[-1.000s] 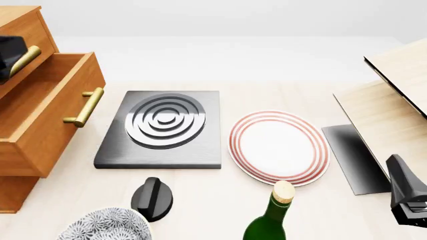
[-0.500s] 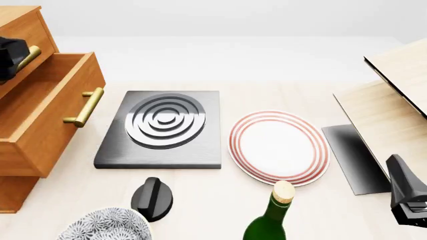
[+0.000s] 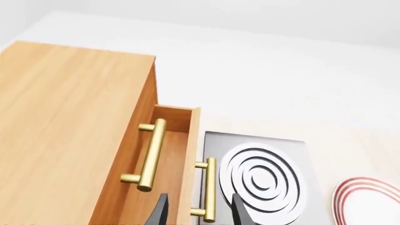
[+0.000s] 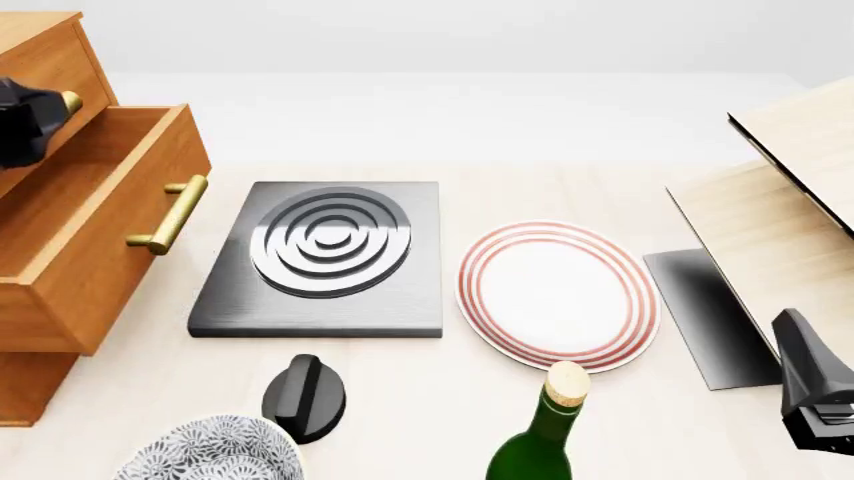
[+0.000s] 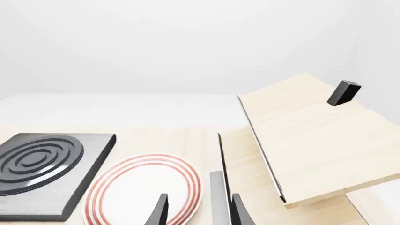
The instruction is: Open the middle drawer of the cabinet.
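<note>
Pale wooden tabletop (image 4: 441,400) under a white backdrop carries the orange-brown cabinet (image 4: 54,60) at the front view's left edge. Its middle drawer (image 4: 94,230) stands pulled out, brass handle (image 4: 170,214) facing the stove plate (image 4: 324,255). Left gripper (image 3: 195,211) hangs above the drawers with fingers apart, holding nothing. Right gripper (image 5: 195,211) hovers at the near right by the red-rimmed plate (image 4: 558,292) and the pale box (image 4: 787,200), jaws likewise parted and empty.

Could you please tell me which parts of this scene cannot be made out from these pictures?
- Bottom drawer: front view, hidden beneath the open middle drawer.
- Left gripper: front view, cut by the frame edge; jaws unseen there.
- Wine bottle: body cut off by the lower edge.
- Patterned bowl: mostly cut off below.
</note>
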{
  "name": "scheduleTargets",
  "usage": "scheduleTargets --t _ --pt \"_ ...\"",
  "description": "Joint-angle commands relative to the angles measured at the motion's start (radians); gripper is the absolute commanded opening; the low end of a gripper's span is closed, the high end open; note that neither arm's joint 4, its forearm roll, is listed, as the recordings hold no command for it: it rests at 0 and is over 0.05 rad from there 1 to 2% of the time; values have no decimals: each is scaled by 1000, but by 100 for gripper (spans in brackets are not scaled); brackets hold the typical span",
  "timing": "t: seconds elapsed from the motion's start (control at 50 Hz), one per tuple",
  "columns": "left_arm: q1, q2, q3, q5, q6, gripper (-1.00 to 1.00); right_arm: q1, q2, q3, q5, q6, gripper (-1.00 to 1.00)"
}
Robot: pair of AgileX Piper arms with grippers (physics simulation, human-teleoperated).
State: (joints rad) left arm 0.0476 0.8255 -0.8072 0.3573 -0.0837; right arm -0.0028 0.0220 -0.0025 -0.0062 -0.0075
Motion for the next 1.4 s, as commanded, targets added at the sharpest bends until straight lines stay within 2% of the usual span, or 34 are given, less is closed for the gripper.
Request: scheduleTargets --t 0.02,0.92,1.2,1.22,1.26,1.28,1.4 --pt "7 5 10 -3 -38 100 1 -5 0 2 1 100" --pt "25 117 45 -56 -82 100 1 -5 0 2 2 100" --pt "25 138 61 -62 -120 100 1 -5 0 2 1 100" --pt "6 161 71 -66 -173 100 1 -5 0 2 1 100" --pt "-3 168 72 -67 -171 100 1 -5 0 2 2 100" --pt "10 151 72 -68 -140 100 1 -5 0 2 2 100" --pt "20 159 67 -66 -147 100 1 -4 0 2 2 100"
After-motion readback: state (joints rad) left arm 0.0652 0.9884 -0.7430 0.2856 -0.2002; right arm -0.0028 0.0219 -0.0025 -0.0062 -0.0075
